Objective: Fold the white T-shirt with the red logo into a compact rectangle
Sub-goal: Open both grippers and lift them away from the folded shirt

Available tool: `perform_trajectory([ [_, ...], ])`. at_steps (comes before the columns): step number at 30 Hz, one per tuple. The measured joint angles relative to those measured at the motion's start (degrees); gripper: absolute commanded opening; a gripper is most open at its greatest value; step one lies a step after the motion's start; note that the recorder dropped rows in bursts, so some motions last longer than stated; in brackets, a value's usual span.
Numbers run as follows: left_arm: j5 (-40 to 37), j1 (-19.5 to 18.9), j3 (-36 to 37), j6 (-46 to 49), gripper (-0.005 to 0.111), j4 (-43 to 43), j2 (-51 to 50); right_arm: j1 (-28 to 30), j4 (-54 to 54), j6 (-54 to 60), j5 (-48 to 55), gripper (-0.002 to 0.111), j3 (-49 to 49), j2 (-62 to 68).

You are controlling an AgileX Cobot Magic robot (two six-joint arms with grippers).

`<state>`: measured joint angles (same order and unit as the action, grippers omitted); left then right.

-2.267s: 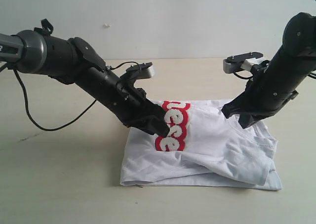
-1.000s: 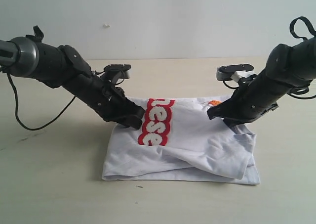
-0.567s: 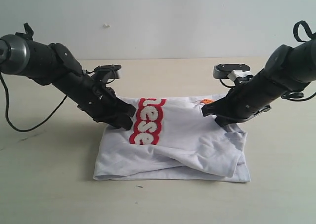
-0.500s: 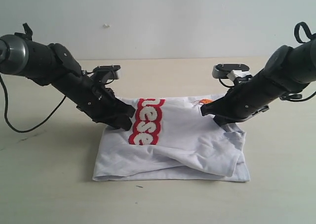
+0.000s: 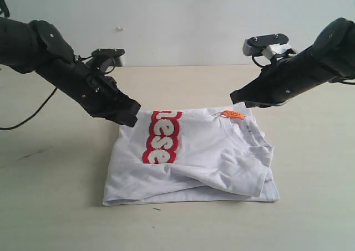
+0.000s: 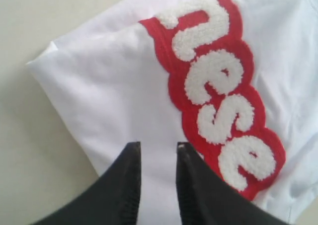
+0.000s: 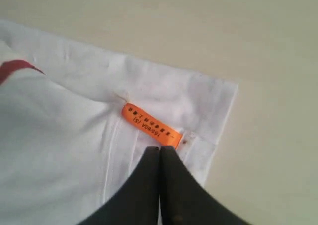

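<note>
**Grippers.** The left gripper (image 6: 158,150) has its jaws a narrow gap apart with nothing between them. It hangs over the shirt's far left corner. The right gripper (image 7: 160,150) is pressed shut and empty, above the far right corner, just beside the orange tag (image 7: 151,125).

**Shirt.** The shirt (image 5: 194,162) lies mid-table (image 5: 55,206) as a rough rectangle, and neither gripper touches it. The logo (image 5: 160,137) runs near to far on its left part. The near right layers are rumpled and their edges do not line up.

**Judgement.** The folded shirt has just been shifted left, and the arms are drawing away. For a good result in any further fold:
- The right jaws must open before descending.
- Each gripper should pinch every layer at its corner.
- Both should travel level and together.
- The creased near right side wants smoothing first.
</note>
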<state>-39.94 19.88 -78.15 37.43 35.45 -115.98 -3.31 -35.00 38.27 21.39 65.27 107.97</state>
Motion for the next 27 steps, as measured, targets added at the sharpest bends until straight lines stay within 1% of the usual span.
perform_trajectory([
  [3, 0.45, -0.68, 2.46, 0.0, 0.0, 0.0, 3.18, 0.0, 5.25, -5.18, 0.13, 0.0, 0.0, -2.4],
  [6, 2.98, -1.01, 6.42, 0.0, 0.0, -0.11, 7.03, 0.0, 11.71, -11.05, 1.04, 0.0, -0.03, -4.83],
  [8, 6.08, -1.01, 9.91, 0.0, 0.0, -0.11, 9.78, 0.0, 15.68, -14.73, 1.06, 0.0, -0.94, -6.54],
  [11, 11.54, -1.01, 15.59, 0.0, 0.0, -0.11, 13.8, 0.0, 18.59, -17.25, 0.26, 0.0, -3.74, -9.21],
  [18, 21.73, -1.01, 25.64, 0.0, 0.0, 4.79, 22.78, 0.0, 19.73, -18.8, -3.63, 0.0, -12.56, -16.63],
  [19, 23.98, -0.88, 28.12, 0.0, 0.0, 5.84, 25.39, 0.0, 19.73, -19.01, -4.84, 0.0, -15.43, -19.45],
  [20, 24.64, -0.88, 29.09, 0.0, 0.0, 6.18, 26.45, 0.0, 19.73, -19.17, -5.38, 0.0, -16.82, -20.63],
  [22, 27.35, -0.88, 33.75, 0.0, 0.0, 7.61, 31.89, 0.0, 19.73, -19.75, -7.34, 0.0, -21.68, -26.54],
  [27, 28.78, -0.73, 39.0, 0.0, 0.0, 9.83, 40.01, 0.0, 19.73, -22.62, -8.11, 0.0, -26.59, -35.6],
])
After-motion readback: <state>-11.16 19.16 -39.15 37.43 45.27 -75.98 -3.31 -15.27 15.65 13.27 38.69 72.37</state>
